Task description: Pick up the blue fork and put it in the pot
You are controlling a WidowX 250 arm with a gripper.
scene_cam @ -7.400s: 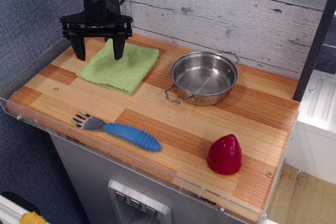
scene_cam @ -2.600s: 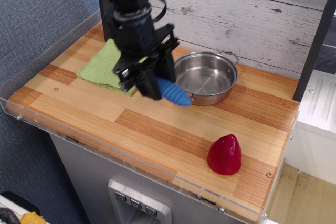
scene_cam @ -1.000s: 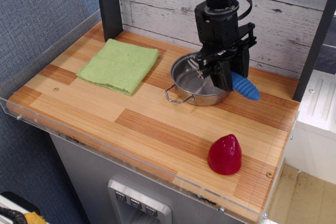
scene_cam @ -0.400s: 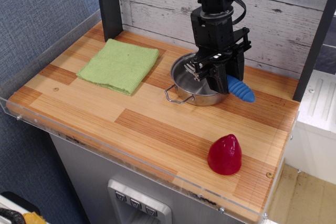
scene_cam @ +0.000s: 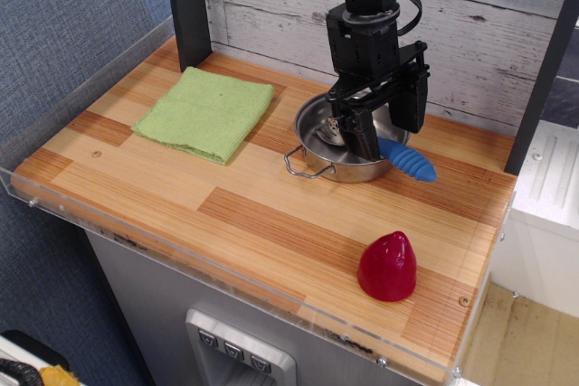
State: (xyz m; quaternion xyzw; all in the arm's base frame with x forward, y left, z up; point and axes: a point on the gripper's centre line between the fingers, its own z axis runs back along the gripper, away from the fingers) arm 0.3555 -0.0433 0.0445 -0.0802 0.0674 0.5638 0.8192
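The pot (scene_cam: 318, 162) stands at the back middle of the wooden counter. The blue fork (scene_cam: 409, 162) lies tilted across the pot's right rim, with its blue handle sticking out to the right over the counter. Its tines point into the pot and are hidden behind the gripper. My gripper (scene_cam: 389, 131) hangs over the right half of the pot, just above the fork. Its fingers (scene_cam: 365, 137) stand apart, and the fork rests on the rim rather than being clamped between them.
A folded green cloth (scene_cam: 206, 113) lies at the back left. A red cone-shaped object (scene_cam: 387, 266) stands at the front right. A dark post (scene_cam: 185, 6) stands at the back left, and a plank wall runs behind the counter.
The gripper carried the fork from the counter's front left to the pot. In the last half second the fingers spread and the fork dropped onto the pot's rim.
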